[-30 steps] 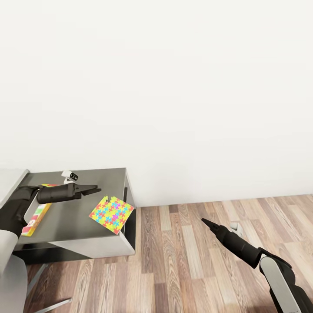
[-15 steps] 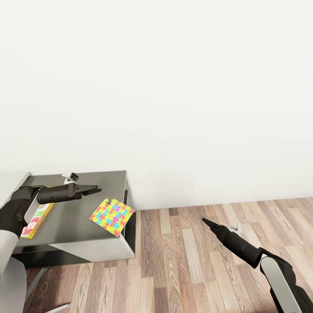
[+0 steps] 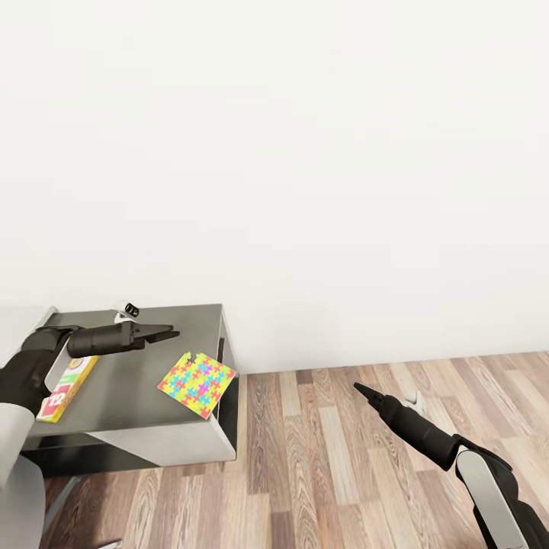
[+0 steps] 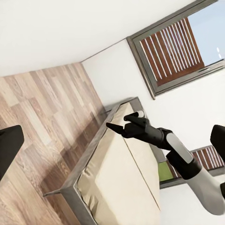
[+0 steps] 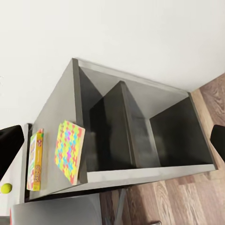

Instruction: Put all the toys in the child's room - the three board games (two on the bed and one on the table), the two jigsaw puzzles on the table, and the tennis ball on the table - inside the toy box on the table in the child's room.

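Observation:
One jigsaw puzzle [image 3: 197,383] [image 5: 69,151] lies on the dark cabinet top [image 3: 130,389], its corner jutting past the open front edge. A yellow-green board game [image 3: 65,386] [image 5: 35,161] lies flat further along the same top. A tennis ball [image 5: 5,188] sits beyond the game. My left gripper [image 3: 164,333] hovers open above the cabinet top, behind the puzzle, holding nothing. Out over the floor, clear of the cabinet, my right gripper [image 3: 360,390] [image 4: 110,125] is open and empty. The bed [image 4: 122,173] lies behind. The toy box is out of view.
The cabinet's open front shows dark compartments [image 5: 136,136] split by a divider. A white wall [image 3: 305,152] stands behind it, and wood-plank floor [image 3: 343,457] spreads under my right arm. The table's pale top [image 3: 15,320] joins the cabinet. A dark-framed window [image 4: 178,47] is above the bed.
The whole head view has shifted slightly, so the cabinet and floor sit a little lower in the picture. Both arms hold the same pose.

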Available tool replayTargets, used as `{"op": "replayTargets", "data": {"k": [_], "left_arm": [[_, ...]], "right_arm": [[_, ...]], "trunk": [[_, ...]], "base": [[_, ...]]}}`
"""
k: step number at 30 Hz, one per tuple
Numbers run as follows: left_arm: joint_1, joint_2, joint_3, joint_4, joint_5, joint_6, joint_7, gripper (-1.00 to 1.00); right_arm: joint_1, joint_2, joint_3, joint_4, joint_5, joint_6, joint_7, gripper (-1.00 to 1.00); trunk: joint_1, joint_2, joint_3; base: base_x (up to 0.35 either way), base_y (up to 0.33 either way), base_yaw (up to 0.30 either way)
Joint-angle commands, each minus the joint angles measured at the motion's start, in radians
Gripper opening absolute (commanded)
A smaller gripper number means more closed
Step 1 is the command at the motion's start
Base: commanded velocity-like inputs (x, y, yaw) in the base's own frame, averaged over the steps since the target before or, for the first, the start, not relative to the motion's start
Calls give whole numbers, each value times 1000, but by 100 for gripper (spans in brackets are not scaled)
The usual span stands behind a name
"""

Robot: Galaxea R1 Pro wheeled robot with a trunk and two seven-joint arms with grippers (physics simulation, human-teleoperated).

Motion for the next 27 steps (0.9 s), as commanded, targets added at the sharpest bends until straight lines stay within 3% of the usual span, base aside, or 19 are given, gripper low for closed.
{"op": "replayTargets", "data": {"k": [1, 27], "left_arm": [[0, 0, -1, 0, 1, 11, -3, 100], [0, -13, -3, 0, 1, 11, -3, 100]], "right_arm": [[-1, 0, -2, 0, -2, 6, 2, 100], [5, -2, -10, 0, -12, 7, 5, 100]], "trunk": [[1, -2, 0], [1, -2, 43]], "base": [[0, 0, 0], [0, 0, 0]]}}
